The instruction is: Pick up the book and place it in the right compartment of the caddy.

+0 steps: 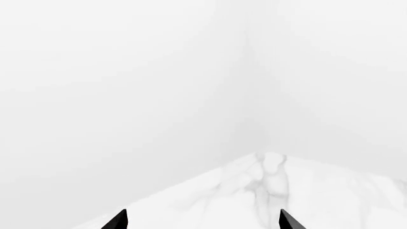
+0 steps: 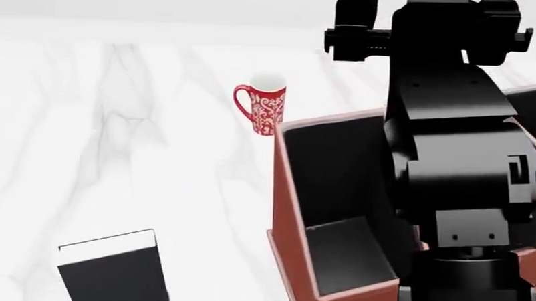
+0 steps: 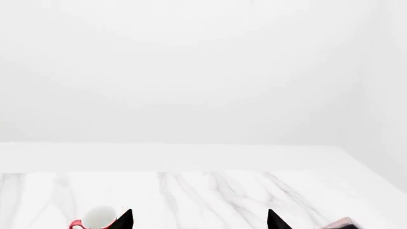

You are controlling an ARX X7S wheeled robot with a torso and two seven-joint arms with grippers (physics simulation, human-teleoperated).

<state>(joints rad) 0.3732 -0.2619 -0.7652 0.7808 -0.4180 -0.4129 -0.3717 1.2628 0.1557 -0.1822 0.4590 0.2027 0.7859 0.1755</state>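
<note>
The book (image 2: 114,273) stands at the head view's lower left: black cover, white page edge on top, no gripper near it. The caddy (image 2: 279,171), a reddish-brown box with a black divided interior, fills the right side. My right arm (image 2: 455,150) rises over it and hides most of its right part. In the right wrist view the right gripper (image 3: 199,220) is open with only marble between its fingertips (image 3: 124,219), and a corner of the caddy (image 3: 340,223) shows. In the left wrist view the left gripper (image 1: 203,222) is open and empty above the table's corner. The left arm is out of the head view.
A red patterned mug (image 2: 262,103) stands just behind the caddy's left corner, and its rim also shows as the mug (image 3: 95,220) beside the left fingertip. The white marble table (image 2: 117,118) ends at white walls.
</note>
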